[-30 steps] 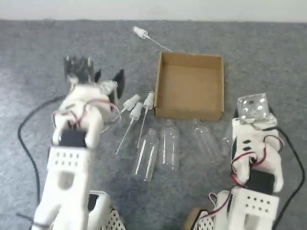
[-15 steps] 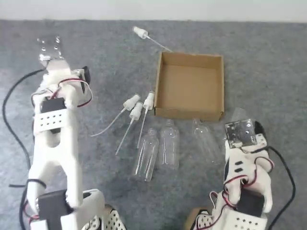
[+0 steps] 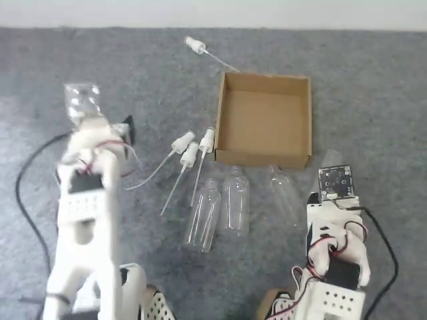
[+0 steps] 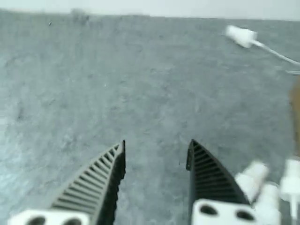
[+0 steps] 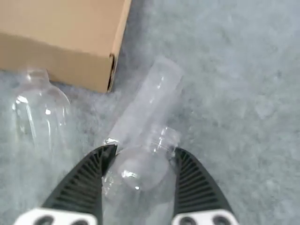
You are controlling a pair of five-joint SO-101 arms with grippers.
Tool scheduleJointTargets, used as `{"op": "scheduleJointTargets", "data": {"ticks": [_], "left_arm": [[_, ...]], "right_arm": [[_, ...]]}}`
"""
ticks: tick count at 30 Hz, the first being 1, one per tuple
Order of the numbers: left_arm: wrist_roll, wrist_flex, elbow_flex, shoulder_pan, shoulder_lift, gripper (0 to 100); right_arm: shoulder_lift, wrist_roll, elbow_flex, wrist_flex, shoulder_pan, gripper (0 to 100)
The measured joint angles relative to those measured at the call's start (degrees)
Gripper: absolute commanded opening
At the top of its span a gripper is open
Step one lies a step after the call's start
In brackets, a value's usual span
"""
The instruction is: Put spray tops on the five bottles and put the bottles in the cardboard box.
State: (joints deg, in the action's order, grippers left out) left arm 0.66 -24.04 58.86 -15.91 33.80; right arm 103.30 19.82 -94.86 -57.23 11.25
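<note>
Gripping a clear plastic bottle (image 5: 139,174) lying just beside the cardboard box (image 5: 61,33) corner, my ribbed right gripper (image 5: 138,157) stands nearly shut; I see my left gripper (image 4: 157,154) gaping above fuzzy grey carpet (image 4: 93,84).

This looks like a robotics lab or hobby bench. A grey carpet-like mat (image 3: 373,80) covers the table below a pale wall (image 3: 267,13) at the far edge. The white left arm (image 3: 83,200) and right arm (image 3: 337,267) carry exposed red wiring (image 3: 328,248), and a black cable (image 3: 18,187) trails on the left.
</note>
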Motion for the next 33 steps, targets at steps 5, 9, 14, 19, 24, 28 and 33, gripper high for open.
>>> {"op": "scheduleJointTargets", "data": {"ticks": [5, 9, 14, 19, 24, 28, 33], "left_arm": [[0.00, 0.00, 13.45, 7.21, 16.79, 20], [0.09, 0.00, 23.38, 8.70, 29.10, 20], [0.09, 0.00, 36.66, 9.05, 43.25, 20], [0.26, -9.67, 38.42, 8.53, 54.42, 20], [0.26, -22.42, 38.33, 8.53, 62.59, 20], [0.26, -30.77, 38.33, 8.53, 65.05, 20], [0.26, -31.91, 38.33, 8.44, 65.23, 20]], "right_arm": [[0.09, 0.00, -0.09, 0.79, 0.09, 0.6], [0.09, 0.00, -0.09, 0.70, 0.09, 0.6], [0.09, 0.00, -0.09, -5.98, 0.09, 0.6], [0.44, -0.18, -0.09, -12.31, 0.09, 0.6], [1.14, -0.18, -0.09, -14.33, 0.00, 0.6], [1.23, -0.26, -0.09, -14.51, 0.00, 0.6], [1.23, -0.26, -0.09, -14.51, 0.00, 0.6]]}}
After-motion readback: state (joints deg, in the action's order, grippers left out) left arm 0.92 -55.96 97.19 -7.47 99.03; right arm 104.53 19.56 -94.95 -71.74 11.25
